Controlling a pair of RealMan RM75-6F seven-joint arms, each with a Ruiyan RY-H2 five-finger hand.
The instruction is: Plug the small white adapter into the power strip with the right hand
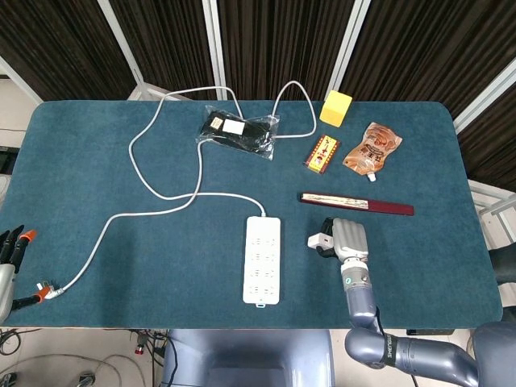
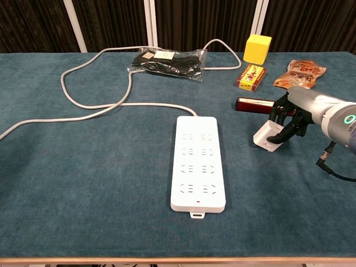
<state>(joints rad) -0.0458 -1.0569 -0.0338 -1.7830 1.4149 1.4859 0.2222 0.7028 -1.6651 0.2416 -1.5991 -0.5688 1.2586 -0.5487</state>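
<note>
Step in hand: grasping, with the right fingers still closing on the adapter. Right hand (image 2: 292,119) with dark fingers (image 2: 285,133) closing on the small white adapter (image 2: 267,136), tilted at table (image 2: 83,183) level, to the right of the power strip (image 2: 199,162) and near the dark red flat bar (image 2: 253,104). Adapter and strip apart, with a strip of bare cloth between them. Prong side of the adapter not readable from either view.

Next move, as a judgement: finish the grip, carry leftward over the strip, turn the adapter so its prongs face down, line up over one socket row, then press straight down. Risk of the strip sliding, since nothing pins it.

Left hand (image 1: 10,250) at the near left edge of the table, well apart from the work, by the cord's plug end (image 1: 48,292); fingers there apparently holding nothing, and spread apart.
</note>
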